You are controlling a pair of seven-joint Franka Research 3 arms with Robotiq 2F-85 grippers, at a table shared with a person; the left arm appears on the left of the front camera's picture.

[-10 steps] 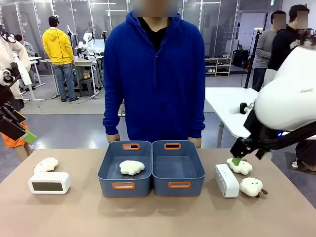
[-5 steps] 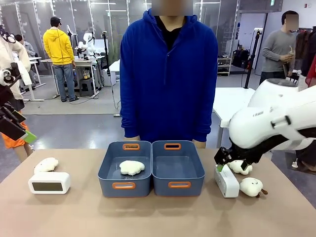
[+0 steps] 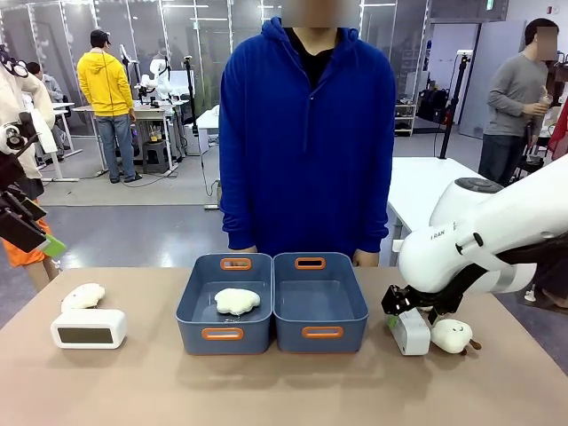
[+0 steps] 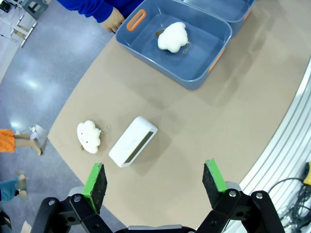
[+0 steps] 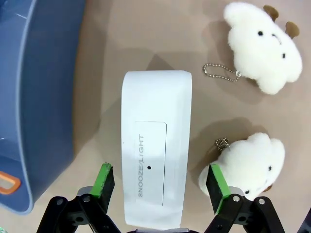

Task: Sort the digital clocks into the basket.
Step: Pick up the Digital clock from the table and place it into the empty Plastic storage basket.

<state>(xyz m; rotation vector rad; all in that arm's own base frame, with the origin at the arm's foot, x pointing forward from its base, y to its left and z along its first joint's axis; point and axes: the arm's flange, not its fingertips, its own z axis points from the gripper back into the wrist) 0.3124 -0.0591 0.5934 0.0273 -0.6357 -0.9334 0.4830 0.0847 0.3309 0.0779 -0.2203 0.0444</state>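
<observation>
Nothing is sorted yet: both clocks lie on the table. The right bin is bare and the left bin holds a plush, so I judge the bare one is yours to fill.

Your right gripper hangs low over the right clock, jaws released. One pad stands off each long side, neither touching. That clock lies just beside the right bin's wall, so the carry is short, but you must clear the rim. On the other side the near plush crowds your pad, and its chain could snag. The far plush is clear of the pads.

The left clock stands near the table's left edge, the left plush just behind it. Your left gripper hangs high above it, jaws wide and empty, with open room to descend.
</observation>
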